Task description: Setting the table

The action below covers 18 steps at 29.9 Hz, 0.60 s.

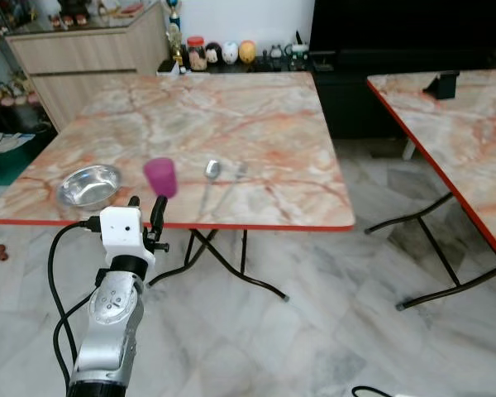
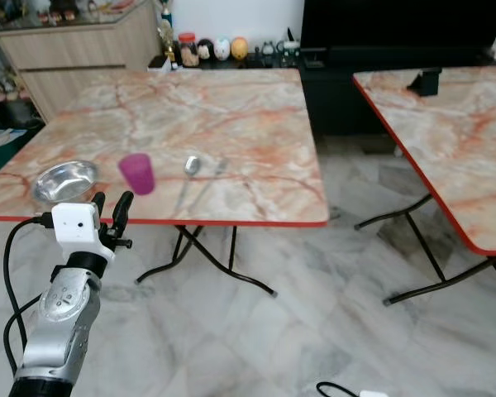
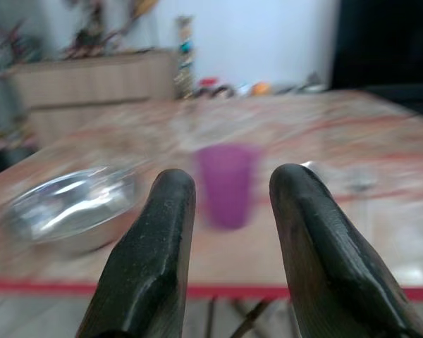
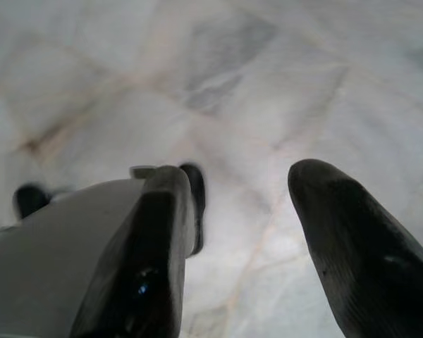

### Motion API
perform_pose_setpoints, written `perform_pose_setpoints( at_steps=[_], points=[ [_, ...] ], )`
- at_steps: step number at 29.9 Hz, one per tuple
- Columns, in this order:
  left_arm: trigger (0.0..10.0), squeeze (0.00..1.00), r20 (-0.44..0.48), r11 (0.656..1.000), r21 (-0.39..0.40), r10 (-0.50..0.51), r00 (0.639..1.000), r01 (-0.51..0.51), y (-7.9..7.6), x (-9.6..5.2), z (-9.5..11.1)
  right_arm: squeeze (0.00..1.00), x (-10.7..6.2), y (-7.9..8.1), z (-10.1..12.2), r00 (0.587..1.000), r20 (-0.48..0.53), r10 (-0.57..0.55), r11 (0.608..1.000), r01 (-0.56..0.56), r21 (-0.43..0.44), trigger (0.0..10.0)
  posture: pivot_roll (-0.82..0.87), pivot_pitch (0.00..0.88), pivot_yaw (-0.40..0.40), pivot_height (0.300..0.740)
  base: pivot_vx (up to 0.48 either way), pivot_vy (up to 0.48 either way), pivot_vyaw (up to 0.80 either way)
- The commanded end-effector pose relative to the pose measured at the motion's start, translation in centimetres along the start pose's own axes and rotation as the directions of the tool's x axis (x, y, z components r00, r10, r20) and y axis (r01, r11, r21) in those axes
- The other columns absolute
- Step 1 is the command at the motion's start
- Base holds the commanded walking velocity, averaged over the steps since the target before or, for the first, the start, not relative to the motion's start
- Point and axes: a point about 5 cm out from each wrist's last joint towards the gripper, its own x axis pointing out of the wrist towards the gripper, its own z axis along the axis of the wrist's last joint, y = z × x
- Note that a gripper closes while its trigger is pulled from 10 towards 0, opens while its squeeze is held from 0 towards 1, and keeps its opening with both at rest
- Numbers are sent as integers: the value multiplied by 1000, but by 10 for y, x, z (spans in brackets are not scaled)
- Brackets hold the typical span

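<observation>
Head views: I'm standing off the near edge of the marble table (image 1: 231, 124), with the steel bowl (image 1: 89, 184) at near left, the purple cup (image 1: 160, 176) just right of it, then the spoon (image 1: 210, 174) and a fork (image 1: 238, 172) lying side by side, all apart from each other along the near part of the top. The left gripper (image 1: 148, 217) is hovering just short of the red table edge, lined up roughly with the cup. My read: I'm in the approach step for a cup pick, nothing grasped yet. Next move calls for pushing the left arm forward over the edge and centring the cup between the fingers without clipping the bowl on the left. A second table (image 1: 455, 132) is sitting far right, not in play. Left wrist view: I'm looking along the two black fingers (image 3: 151, 260) at the cup (image 3: 227, 184), which is framed in the gap and well ahead of the tips; the bowl (image 3: 74, 208) is off to one side of it. Jaws are spread wide, wider than the cup appears from here, holding and touching nothing. Picture is blurring a bit. Right wrist view: the right gripper (image 4: 243, 246) is hanging idle over the marble floor (image 4: 218, 84), jaws apart, carrying nothing.
</observation>
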Motion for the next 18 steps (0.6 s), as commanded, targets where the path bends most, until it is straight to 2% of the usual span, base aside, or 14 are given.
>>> perform_pose_setpoints(
  at_steps=[1,18],
  points=[
    [10000,0,3,1000,9,3,1000,-3,1,0,1,0,0,1,-1,1000,1,-1,1000,1,9,10000,-21,0,26,732,0,326,0],
    [10000,0,3,1000,8,1,1000,-1,0,0,-1,0,0,1,-1,1000,-4,-4,1000,4,5,10000,-18,0,16,732,0,326,0]
  ],
)
